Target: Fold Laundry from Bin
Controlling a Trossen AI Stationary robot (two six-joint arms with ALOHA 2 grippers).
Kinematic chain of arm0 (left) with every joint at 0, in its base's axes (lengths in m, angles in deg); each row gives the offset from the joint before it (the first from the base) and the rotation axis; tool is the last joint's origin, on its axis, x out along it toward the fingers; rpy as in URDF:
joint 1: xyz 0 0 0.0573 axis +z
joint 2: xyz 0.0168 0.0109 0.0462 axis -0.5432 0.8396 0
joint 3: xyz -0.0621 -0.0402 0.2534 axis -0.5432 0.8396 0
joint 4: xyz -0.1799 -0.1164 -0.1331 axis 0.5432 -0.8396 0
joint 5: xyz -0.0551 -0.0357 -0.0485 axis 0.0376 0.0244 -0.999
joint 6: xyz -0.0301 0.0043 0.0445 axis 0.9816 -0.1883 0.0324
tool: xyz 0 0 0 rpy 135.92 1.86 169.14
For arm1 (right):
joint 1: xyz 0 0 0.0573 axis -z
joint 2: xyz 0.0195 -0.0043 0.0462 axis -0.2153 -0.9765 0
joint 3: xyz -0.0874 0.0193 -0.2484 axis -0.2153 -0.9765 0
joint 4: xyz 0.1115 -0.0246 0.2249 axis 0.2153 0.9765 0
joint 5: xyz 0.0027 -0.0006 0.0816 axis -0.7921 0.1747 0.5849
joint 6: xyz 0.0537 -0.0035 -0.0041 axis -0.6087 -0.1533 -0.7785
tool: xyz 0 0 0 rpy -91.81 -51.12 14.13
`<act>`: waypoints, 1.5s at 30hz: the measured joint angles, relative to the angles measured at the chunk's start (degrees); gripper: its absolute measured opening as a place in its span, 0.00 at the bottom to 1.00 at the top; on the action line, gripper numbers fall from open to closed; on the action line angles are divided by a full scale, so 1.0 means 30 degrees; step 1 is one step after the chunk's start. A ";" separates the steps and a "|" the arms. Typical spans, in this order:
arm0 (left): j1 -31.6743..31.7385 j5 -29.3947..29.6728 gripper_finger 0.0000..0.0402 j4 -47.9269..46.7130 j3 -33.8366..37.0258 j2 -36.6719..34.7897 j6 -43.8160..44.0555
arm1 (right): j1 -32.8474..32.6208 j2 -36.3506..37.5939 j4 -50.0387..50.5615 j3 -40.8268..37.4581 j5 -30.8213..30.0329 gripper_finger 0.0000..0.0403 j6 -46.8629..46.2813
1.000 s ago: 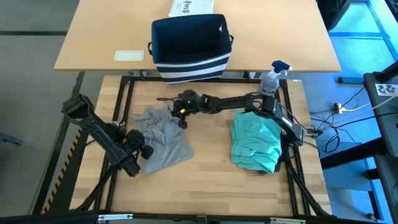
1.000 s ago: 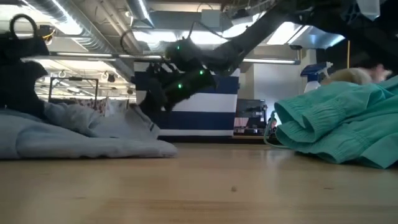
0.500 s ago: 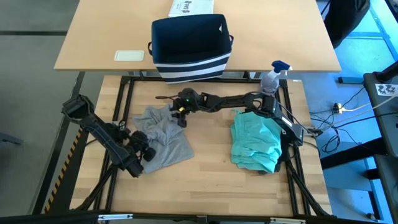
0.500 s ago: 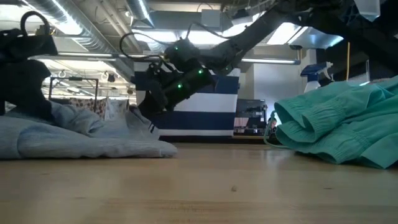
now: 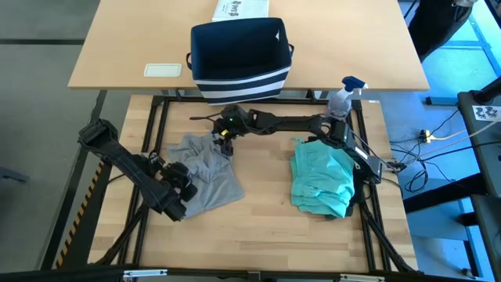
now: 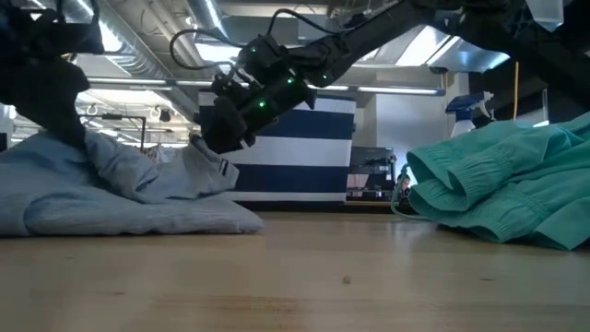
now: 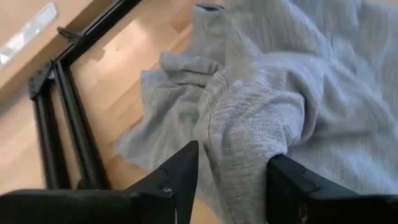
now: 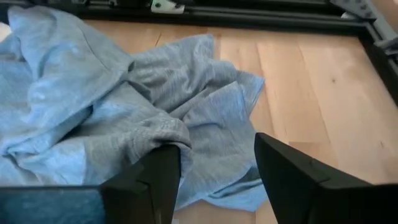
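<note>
High view gives me the grey T-shirt (image 5: 205, 172) crumpled on the wooden surface (image 5: 258, 215), left of centre, with the teal piece (image 5: 321, 180) lying in a heap well apart on the right. My left claw (image 5: 174, 188) sits at the shirt's near-left edge; on its wrist camera the fingers (image 7: 177, 177) are spread, with a raised fold of grey cloth between them — not pinched. My right claw (image 5: 225, 135) reaches across to the shirt's far corner; its wrist camera shows the fingers (image 8: 155, 177) parted as well, a bunched ridge of fabric just by one tip. From the low view that claw hangs above the cloth. Beyond the surface, on the tan table (image 5: 133, 39), the bin (image 5: 239, 59) stands upright, a spray bottle (image 5: 342, 95) off to its right.
</note>
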 joint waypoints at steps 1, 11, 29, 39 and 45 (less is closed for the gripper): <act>0.0122 -0.0236 0.36 -0.0103 -0.0209 0.0000 -0.0680 | 0.0002 0.0000 0.0326 0.0181 0.0000 0.50 0.0052; 0.1376 -0.1718 0.49 -0.2756 -0.1095 0.0000 -0.2149 | -0.0004 0.0000 0.1882 0.0568 -0.0929 0.50 0.0502; 0.4417 -0.4632 0.50 -0.3864 -0.0993 -0.0007 -0.0245 | 0.0017 0.0000 0.6056 0.0138 -0.6597 0.50 0.3123; 0.4542 -0.4459 0.50 -0.3753 -0.0932 -0.0007 -0.1801 | -0.0243 0.0000 0.8465 0.0138 -0.5396 0.50 0.2996; 0.4542 -0.4058 0.51 -0.3065 -0.0932 -0.0007 -0.3197 | -0.1347 0.0118 0.6768 0.0138 -0.5094 0.43 0.2902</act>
